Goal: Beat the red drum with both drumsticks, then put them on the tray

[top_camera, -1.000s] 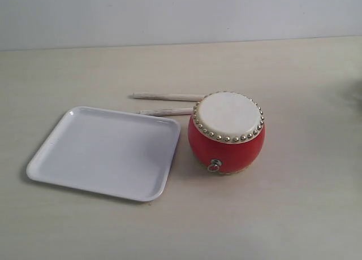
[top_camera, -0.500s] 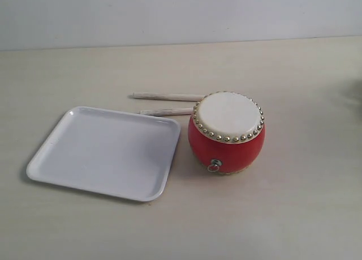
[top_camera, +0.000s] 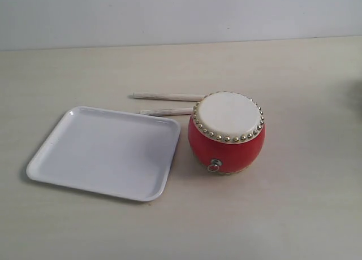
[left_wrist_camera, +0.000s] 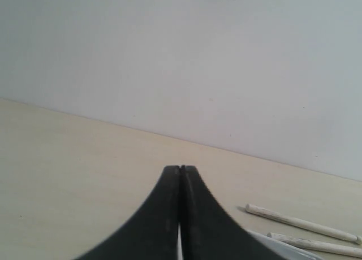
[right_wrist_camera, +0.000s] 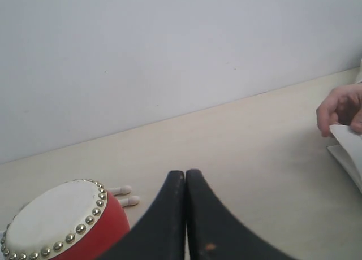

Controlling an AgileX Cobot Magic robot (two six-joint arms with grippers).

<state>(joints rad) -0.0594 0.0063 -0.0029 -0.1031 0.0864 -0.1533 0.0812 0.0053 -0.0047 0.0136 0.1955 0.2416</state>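
Observation:
The red drum (top_camera: 227,134) stands upright on the table, cream skin up, just right of the white tray (top_camera: 104,152). Two pale drumsticks (top_camera: 168,96) (top_camera: 166,111) lie side by side behind the tray and run behind the drum. Neither gripper shows in the exterior view. In the left wrist view my left gripper (left_wrist_camera: 180,168) is shut and empty, with the drumsticks' butt ends (left_wrist_camera: 300,221) and a corner of the tray (left_wrist_camera: 277,244) off to one side. My right gripper (right_wrist_camera: 185,173) is shut and empty, beside the drum (right_wrist_camera: 62,223) and the sticks' rounded tips (right_wrist_camera: 125,195).
A pale wall backs the light wooden table. In the right wrist view a person's hand (right_wrist_camera: 341,108) holds a white sheet (right_wrist_camera: 348,150) at the table's far edge.

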